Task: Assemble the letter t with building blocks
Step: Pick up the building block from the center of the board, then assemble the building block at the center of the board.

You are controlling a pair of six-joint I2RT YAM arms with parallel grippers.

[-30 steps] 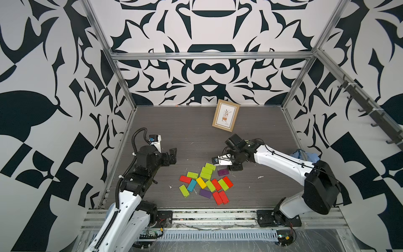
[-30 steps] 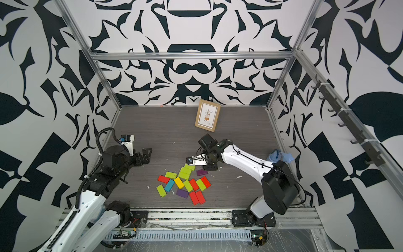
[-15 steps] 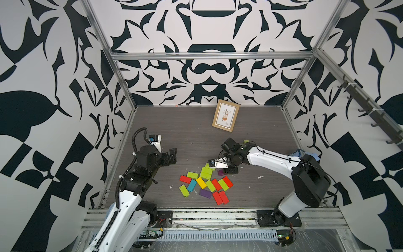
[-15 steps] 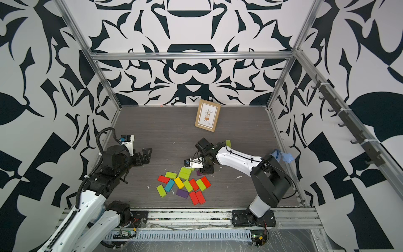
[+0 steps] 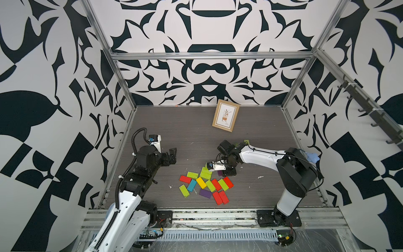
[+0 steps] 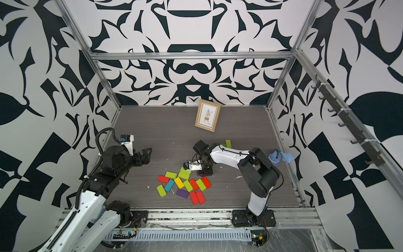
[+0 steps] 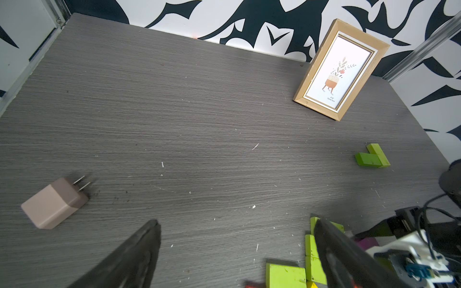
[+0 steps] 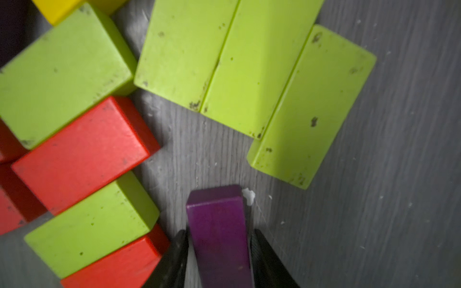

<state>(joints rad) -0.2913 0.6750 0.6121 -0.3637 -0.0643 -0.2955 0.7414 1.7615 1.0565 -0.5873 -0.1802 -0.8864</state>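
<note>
Change over the last second: right end effector (image 5: pixel 228 172) has come down from above the far edge of the building blocks (image 5: pixel 205 185) onto the purple block (image 8: pixel 217 212), and its jaws have narrowed. The right wrist view shows the two fingers flanking that block's long sides, close against it. The block lies on the bench (image 5: pixel 185 131) just clear of the pile. Whether the clamp is yet firm cannot be told. Left end effector (image 5: pixel 172 156) has not moved: wide open, empty, held above the bench well apart from the pile. Two lime green blocks (image 7: pixel 371 157) touch at a right angle beyond the right arm, apparently the start of the letter. Judgement: pick of another piece under way; assembly barely begun.
</note>
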